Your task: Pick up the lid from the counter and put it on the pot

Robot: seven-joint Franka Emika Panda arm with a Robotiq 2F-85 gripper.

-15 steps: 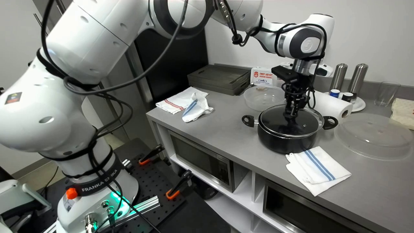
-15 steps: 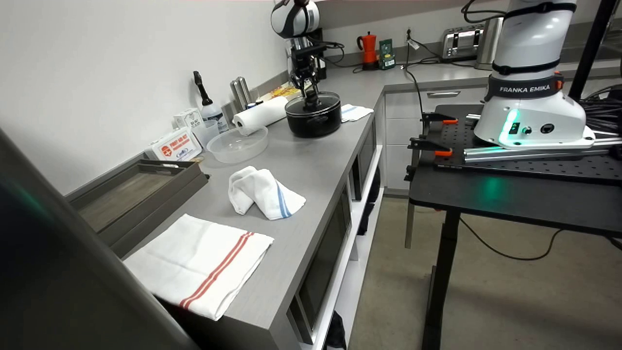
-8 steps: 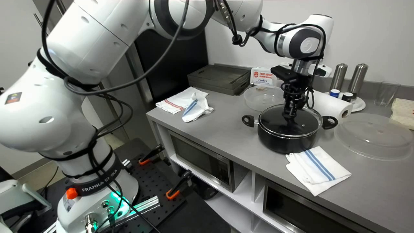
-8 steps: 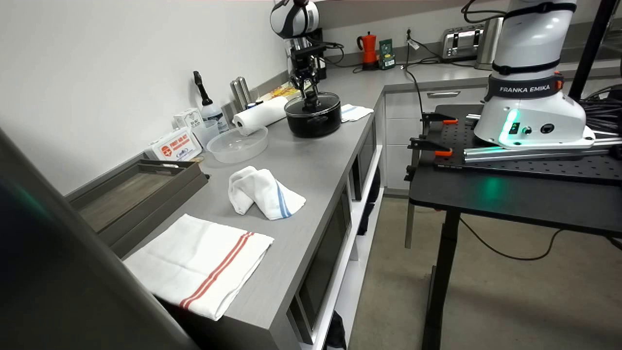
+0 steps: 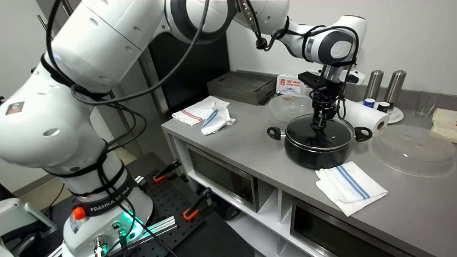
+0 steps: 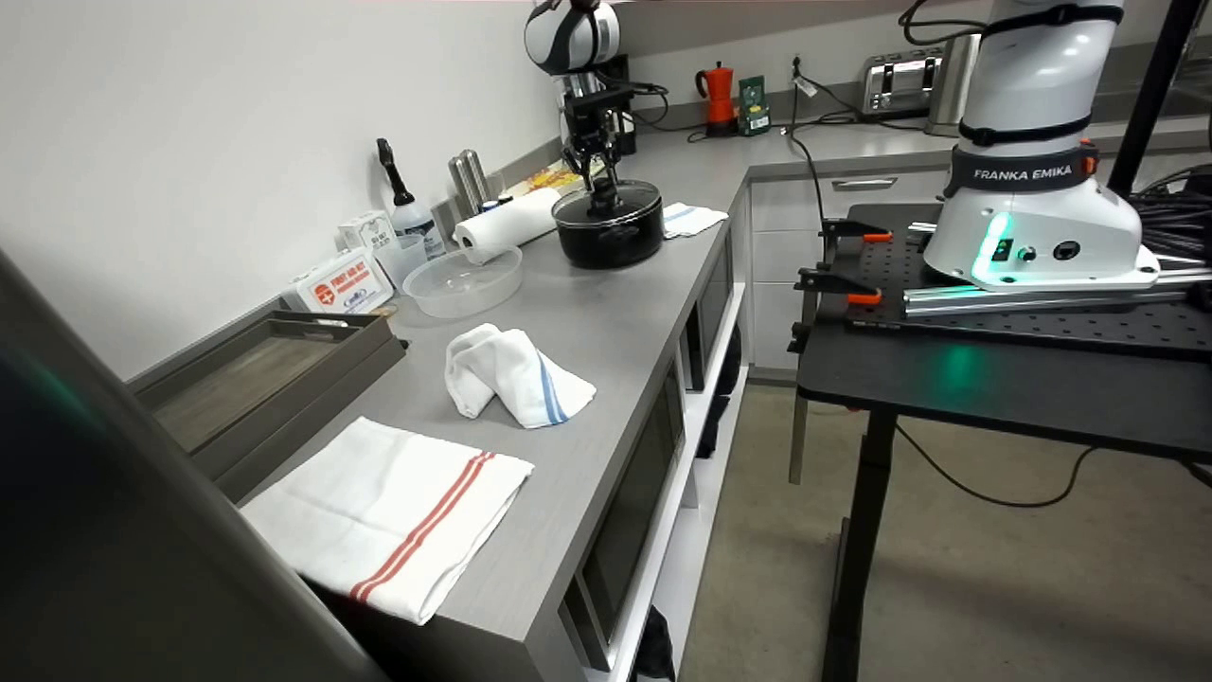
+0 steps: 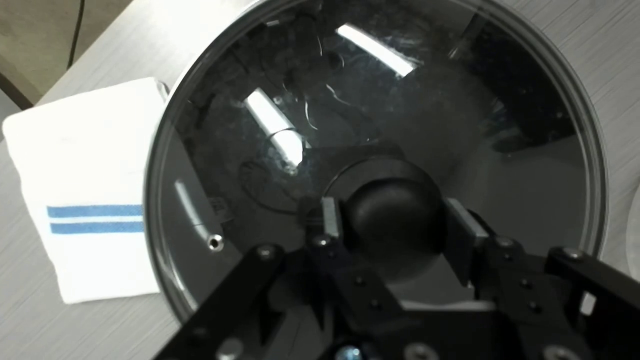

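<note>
The clear glass lid point(image 5: 335, 137), with its metal rim, lies over the black pot point(image 5: 314, 157) in both exterior views point(image 6: 611, 244). It roughly covers the pot's opening; I cannot tell whether the rim rests fully on it. My gripper point(image 5: 317, 125) points down at the middle of the lid. In the wrist view, my gripper point(image 7: 395, 220) has its fingers point(image 7: 331, 217) on both sides of the black knob, and both pads appear to touch it. The lid point(image 7: 440, 90) fills most of that view and hides the pot's inside. The pot stands on the grey counter point(image 5: 250, 132).
A folded blue-striped towel point(image 5: 351, 185) lies in front of the pot. A clear dish point(image 5: 414, 150) is to its right and a clear bowl point(image 5: 291, 107) behind its left side. A paper towel roll point(image 5: 371, 116) lies behind it. A grey tray point(image 5: 242, 85) stands farther back.
My gripper and the lid have shifted slightly left together in both exterior views. The pot has moved very little, if at all. The gripper stays at the knob.
</note>
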